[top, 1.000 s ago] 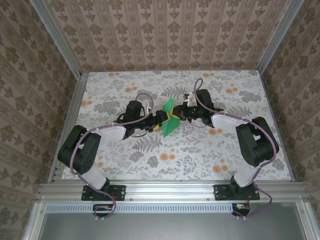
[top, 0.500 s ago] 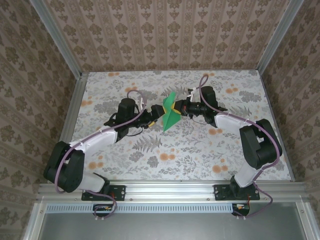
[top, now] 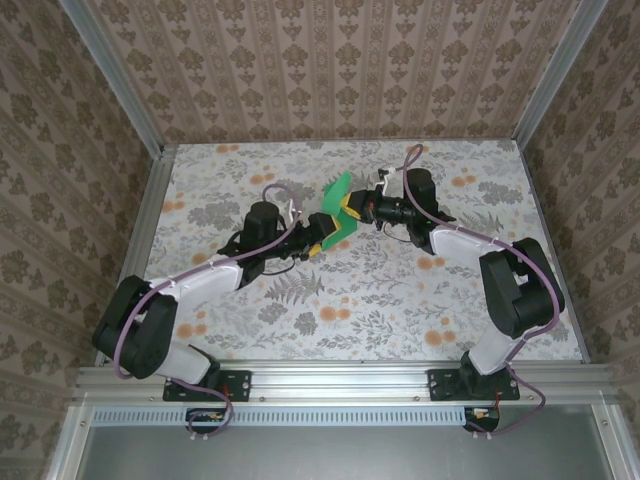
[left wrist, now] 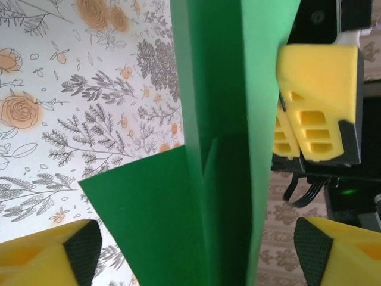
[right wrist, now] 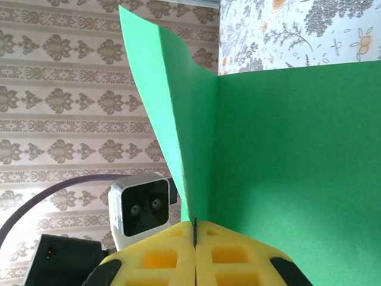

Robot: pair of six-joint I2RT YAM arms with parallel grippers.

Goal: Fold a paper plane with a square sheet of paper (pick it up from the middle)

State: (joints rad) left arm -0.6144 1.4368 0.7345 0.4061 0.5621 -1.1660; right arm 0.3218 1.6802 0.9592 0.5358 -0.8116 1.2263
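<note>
The bright green sheet of paper (top: 338, 203) hangs above the table's middle, folded along a centre crease with flaps spreading out. My right gripper (top: 354, 209) is shut on its edge; in the right wrist view the yellow fingers (right wrist: 172, 259) meet on the crease of the paper (right wrist: 286, 149). My left gripper (top: 320, 234) stands open just left of it. In the left wrist view the folded paper (left wrist: 226, 179) stands between the wide-apart fingertips (left wrist: 80, 250) of my left gripper (left wrist: 196, 253), touching neither. The right gripper's fingers (left wrist: 315, 101) show behind the paper.
The flowered tabletop (top: 380, 300) lies below both arms. Patterned walls with metal corner posts (top: 150, 150) close in the far and side edges. Purple cables (top: 285, 195) loop over both forearms.
The paper has risen and shifted toward the far wall with my right gripper. My left elbow swung out to the left and the gripper rose beside the paper.
</note>
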